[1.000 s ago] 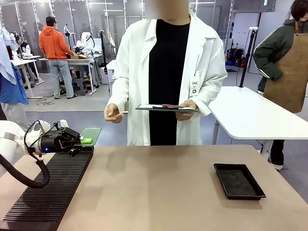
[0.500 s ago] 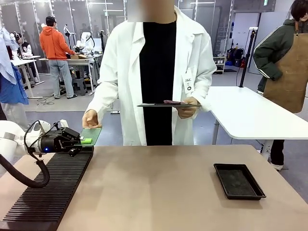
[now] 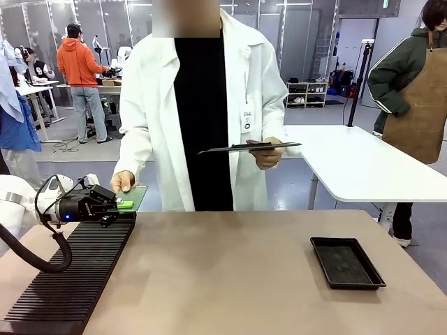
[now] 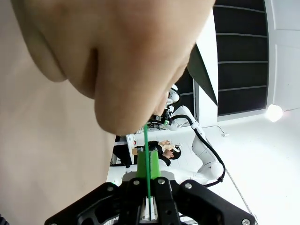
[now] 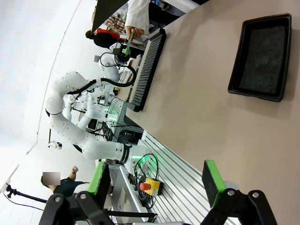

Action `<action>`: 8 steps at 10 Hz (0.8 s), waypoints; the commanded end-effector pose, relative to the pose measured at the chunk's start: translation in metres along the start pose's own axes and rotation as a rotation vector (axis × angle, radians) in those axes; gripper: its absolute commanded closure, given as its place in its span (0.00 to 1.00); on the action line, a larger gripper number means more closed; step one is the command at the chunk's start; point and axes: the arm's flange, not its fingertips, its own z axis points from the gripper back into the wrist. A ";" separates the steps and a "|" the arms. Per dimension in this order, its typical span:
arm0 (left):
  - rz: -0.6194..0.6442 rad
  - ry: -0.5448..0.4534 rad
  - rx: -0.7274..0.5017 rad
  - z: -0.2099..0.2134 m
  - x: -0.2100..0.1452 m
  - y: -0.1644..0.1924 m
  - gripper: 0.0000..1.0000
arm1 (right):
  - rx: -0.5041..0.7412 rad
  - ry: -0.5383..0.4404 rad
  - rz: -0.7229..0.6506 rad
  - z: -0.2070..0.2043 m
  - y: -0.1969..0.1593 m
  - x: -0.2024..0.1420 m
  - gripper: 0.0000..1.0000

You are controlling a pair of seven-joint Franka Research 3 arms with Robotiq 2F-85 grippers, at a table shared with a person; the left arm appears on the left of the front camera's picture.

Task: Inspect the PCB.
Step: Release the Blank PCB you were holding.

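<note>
The left gripper [image 3: 125, 204] is clamped on the PCB [image 3: 137, 197], its black jaws pressed onto the near edge of the thin board with the bright green pads [image 4: 142, 164] flat against both faces. In the left wrist view the board appears edge-on, a slim green line rising straight between the pads. It is held in the air just past the table's far left edge, above the far end of a long black ribbed rack [image 3: 70, 279] whose fine parallel slats run along the left side of the table. From the front the board is a flat rectangle with a pale green, smooth face.

A person's hand [image 3: 123, 181] grips the board's far edge. The person wears a white lab coat [image 3: 150, 105] over a black top, and their other hand holds a thin, dark, flat clipboard [image 3: 248, 147] level at chest height.

The right gripper [image 5: 154, 185] stands wide open with nothing between its green pads, well above the table and apart from everything on it. The matte tan table [image 3: 230, 279] is smooth. On its right side lies a shallow black rectangular tray [image 3: 347, 262] with a raised rim and a dull, grainy floor.
</note>
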 end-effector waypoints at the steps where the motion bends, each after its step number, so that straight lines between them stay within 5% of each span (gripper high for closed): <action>1: -0.022 0.004 -0.018 0.000 -0.003 -0.002 1.00 | 0.012 -0.010 0.022 0.000 0.001 0.002 0.00; 8: -0.022 0.004 -0.018 0.000 -0.003 -0.002 1.00 | 0.012 -0.010 0.022 0.000 0.001 0.002 0.00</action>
